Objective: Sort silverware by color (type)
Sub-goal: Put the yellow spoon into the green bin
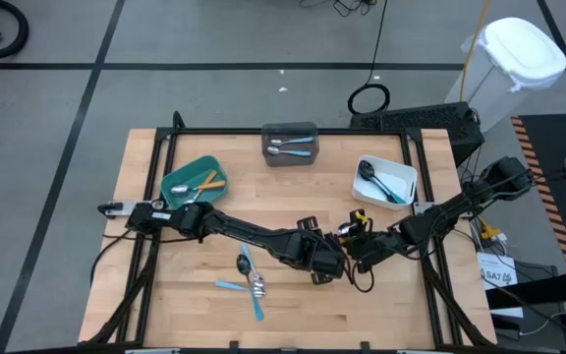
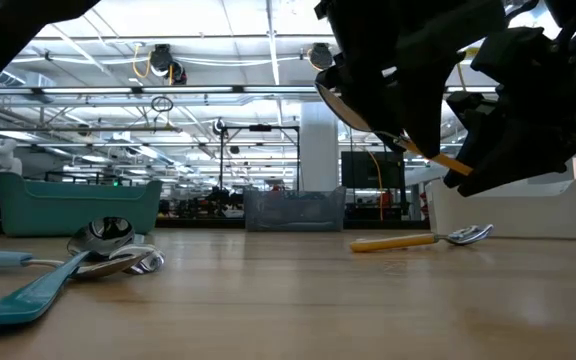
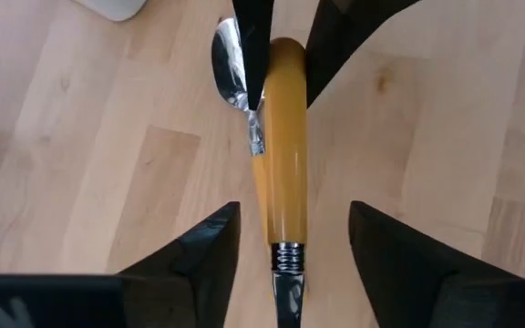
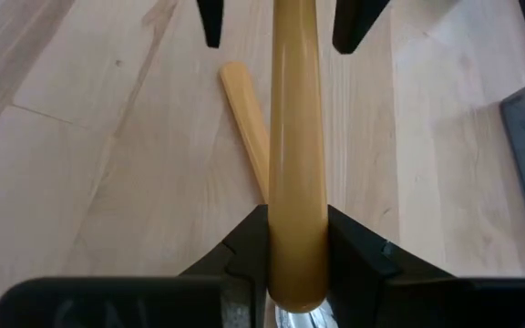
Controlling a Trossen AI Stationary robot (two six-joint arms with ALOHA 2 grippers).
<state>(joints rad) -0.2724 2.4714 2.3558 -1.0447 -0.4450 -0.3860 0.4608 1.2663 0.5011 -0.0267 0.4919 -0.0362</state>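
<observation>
An orange-handled spoon [image 4: 294, 109] hangs above the table's middle, and my right gripper [image 4: 296, 219] is shut on it. My left gripper [image 3: 294, 210] faces it from the other side, open. Its fingers [image 3: 210, 260] stand on either side of the handle near the metal collar [image 3: 285, 257], with gaps showing. In the high view the two grippers meet at the centre: the left one [image 1: 332, 259] and the right one [image 1: 358, 248]. Under them, a second orange-handled utensil [image 2: 418, 240] lies flat on the wood. My right gripper pinches the spoon's orange handle at its free end [image 4: 296, 196] between its two fingers. The fingers come slanting down from the table's right and lie along the handle. The rounded tip reaches back between them. The spoon is lifted clear of the table, slanted.
A pile of blue-handled silverware [image 1: 251, 282] lies near the table's front left of centre. At the back stand a teal bin [image 1: 179, 177], a grey bin [image 1: 290, 131] and a white bin [image 1: 408, 175], each with pieces in it. Bare wood lies between the bins and the arms.
</observation>
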